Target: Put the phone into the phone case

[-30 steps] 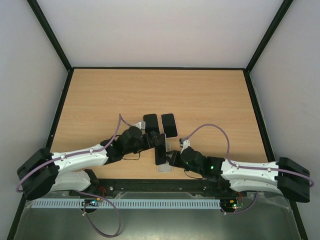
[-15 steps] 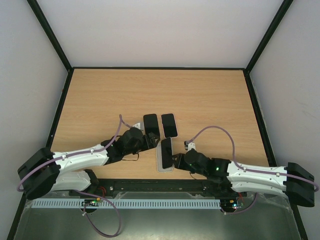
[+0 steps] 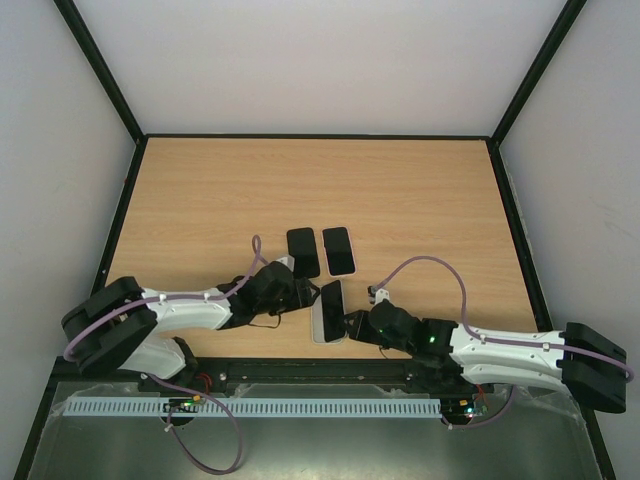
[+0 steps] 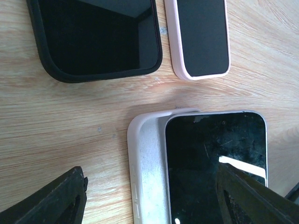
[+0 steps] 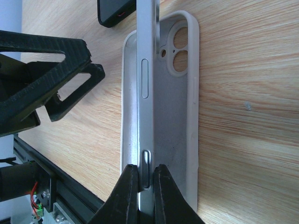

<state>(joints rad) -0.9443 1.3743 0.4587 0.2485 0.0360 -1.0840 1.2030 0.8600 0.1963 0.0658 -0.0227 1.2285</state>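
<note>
L claw [image 4: 150,172] lowered, wide, R claw [image 5: 145,173] pinching phone [image 5: 145,70] tilted in pale case [image 5: 180,116], black case [image 4: 93,37], pink phone [image 4: 201,37] beyond

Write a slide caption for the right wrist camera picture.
Right hand pinches the phone by its edge, holding it tilted over the open pale case on the wooden table.

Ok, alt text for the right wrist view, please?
The right pincer pinches a phone by its edge, standing it on its long side in a pale case that lies open on the wooden table. The left pincer is open at left.
</note>
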